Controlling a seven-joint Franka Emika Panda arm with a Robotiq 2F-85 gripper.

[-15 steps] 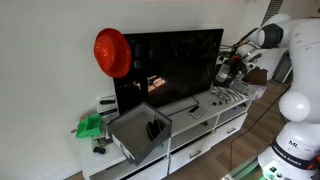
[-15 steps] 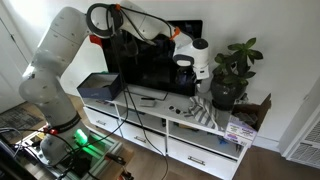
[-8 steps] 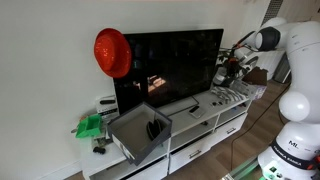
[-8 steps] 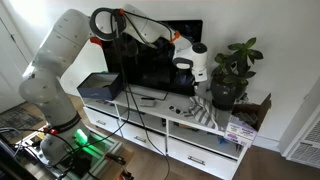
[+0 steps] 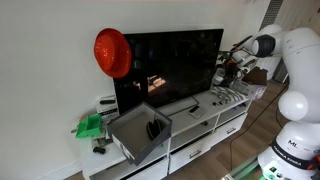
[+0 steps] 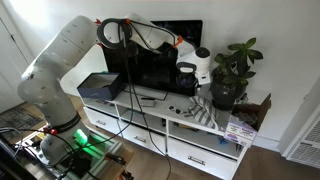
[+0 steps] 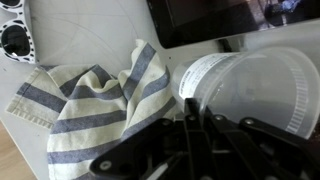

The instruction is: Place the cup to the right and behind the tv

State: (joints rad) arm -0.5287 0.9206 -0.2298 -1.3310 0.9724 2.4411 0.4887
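The tv (image 5: 168, 68) is a wide black glossy screen on the white low cabinet (image 5: 190, 125); it also shows in the other exterior view (image 6: 160, 60) and at the top of the wrist view (image 7: 230, 20). My gripper (image 7: 188, 122) is shut on the rim of a translucent white cup (image 7: 250, 90), which lies tilted on its side in the jaws. In both exterior views the gripper (image 5: 228, 70) (image 6: 188, 62) holds the cup (image 6: 201, 68) in the air at the tv's end nearest the plant, above the cabinet top.
A blue-and-white striped towel (image 7: 90, 100) lies on the cabinet below the gripper (image 6: 205, 112). A potted plant (image 6: 230, 75) stands just past the cup. A grey open-topped box (image 5: 140, 132), a red round object (image 5: 112, 52) and green items (image 5: 90, 126) are at the tv's other end.
The gripper with the cup has moved a little further past the tv's edge, towards the plant, and slightly lower. Nothing else has moved.
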